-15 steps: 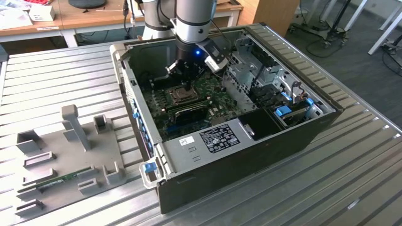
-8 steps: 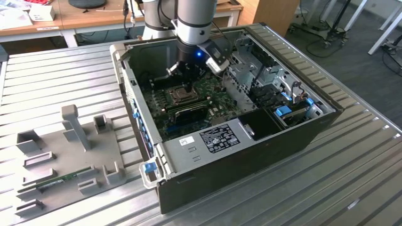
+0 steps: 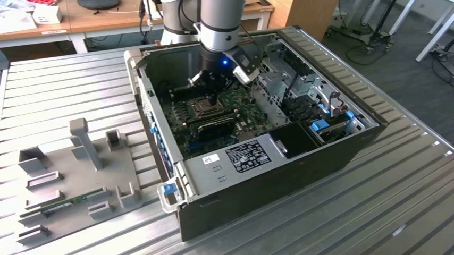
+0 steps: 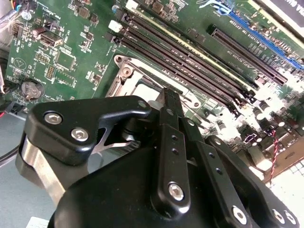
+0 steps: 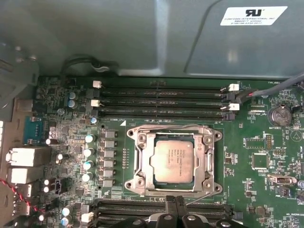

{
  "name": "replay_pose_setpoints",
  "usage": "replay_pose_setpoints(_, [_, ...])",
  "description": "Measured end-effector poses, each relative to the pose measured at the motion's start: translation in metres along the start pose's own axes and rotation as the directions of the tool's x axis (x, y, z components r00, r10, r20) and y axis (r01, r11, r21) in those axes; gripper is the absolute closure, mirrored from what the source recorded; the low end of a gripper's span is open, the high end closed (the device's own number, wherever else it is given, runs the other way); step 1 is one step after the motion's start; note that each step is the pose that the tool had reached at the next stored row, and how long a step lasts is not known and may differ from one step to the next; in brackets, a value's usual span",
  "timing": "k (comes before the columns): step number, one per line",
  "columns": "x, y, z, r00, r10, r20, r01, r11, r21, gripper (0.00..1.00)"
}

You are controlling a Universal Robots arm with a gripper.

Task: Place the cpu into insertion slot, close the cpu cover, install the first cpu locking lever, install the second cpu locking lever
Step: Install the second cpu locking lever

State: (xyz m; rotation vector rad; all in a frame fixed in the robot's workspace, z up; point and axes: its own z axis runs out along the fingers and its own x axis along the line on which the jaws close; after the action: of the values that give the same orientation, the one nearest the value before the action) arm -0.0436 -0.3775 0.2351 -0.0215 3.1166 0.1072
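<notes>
- The cpu [image 5: 174,160] lies flat in the insertion slot [image 5: 174,161], grey-brown top upward, as the first wrist view shows; the exterior view shows it as a small dark square [image 3: 208,109] on the green motherboard [image 3: 234,101].
- The cpu cover [image 5: 142,159] lies down over the socket as a silvery frame around the chip, which shows through its cut-out centre.
- A thin wire lever [image 5: 202,196] runs along one edge of the socket, just beside the frame.
- The pincer [image 3: 210,95] hangs inside the open computer case [image 3: 284,159], just above the socket; in the second wrist view its black fingers [image 4: 170,102] point down at the socket's edge [image 4: 142,85]. The fingers are closed.
- Long black memory slots [image 5: 161,99] run beside the socket.
- The case stands on a ribbed metal tabletop [image 3: 64,85]; a grey fixture [image 3: 85,159] stands on the exterior view's left, close beside the case.
</notes>
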Motion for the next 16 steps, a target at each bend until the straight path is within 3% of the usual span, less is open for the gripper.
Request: replay_pose_setpoints(16, [0.0074,-0.0033,0.0025,1.0000,0.000,-0.0001,0.000,1.0000,0.0002,0.89])
